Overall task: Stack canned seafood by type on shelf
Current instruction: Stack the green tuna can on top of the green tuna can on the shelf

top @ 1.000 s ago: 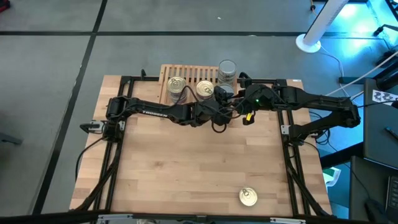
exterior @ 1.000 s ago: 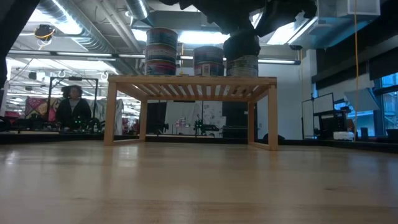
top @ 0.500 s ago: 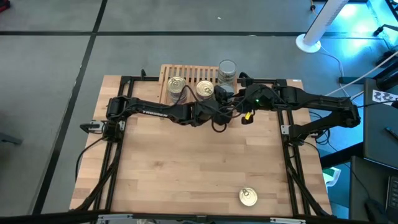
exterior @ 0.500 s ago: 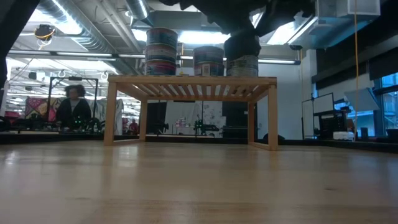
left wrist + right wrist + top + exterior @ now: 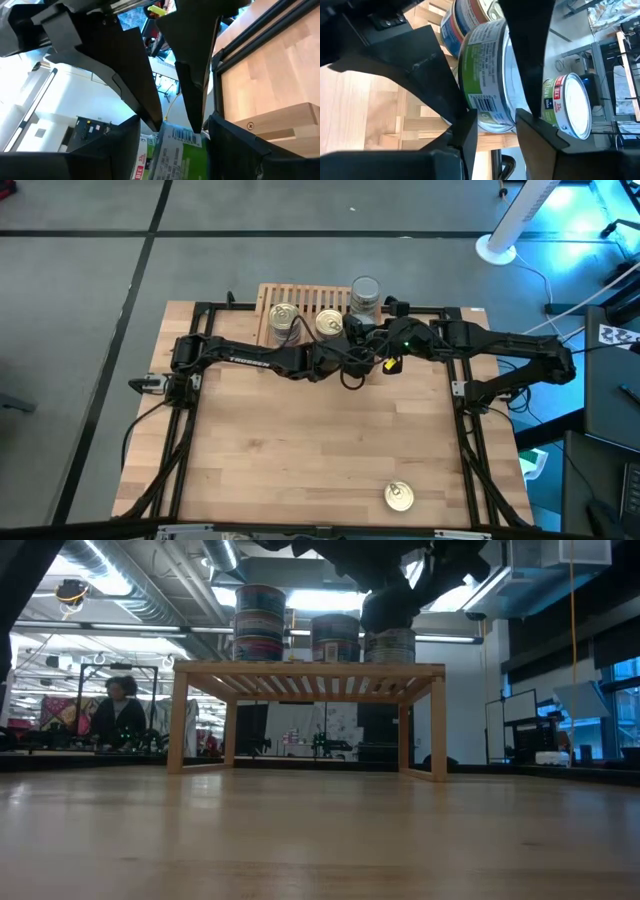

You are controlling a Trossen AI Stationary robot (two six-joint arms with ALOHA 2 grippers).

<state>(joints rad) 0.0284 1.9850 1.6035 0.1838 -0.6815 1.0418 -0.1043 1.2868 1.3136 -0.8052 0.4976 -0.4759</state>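
Green-label can held tilted between both hands.

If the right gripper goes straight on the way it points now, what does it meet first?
Probably the green-label can: the right gripper points right at it, with fingers on both sides. Behind it is a blue-label can. Depth is unclear.

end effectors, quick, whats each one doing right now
Left end effector: closed around a green-labelled can at the shelf.
Right end effector: closed on the same green-labelled can.
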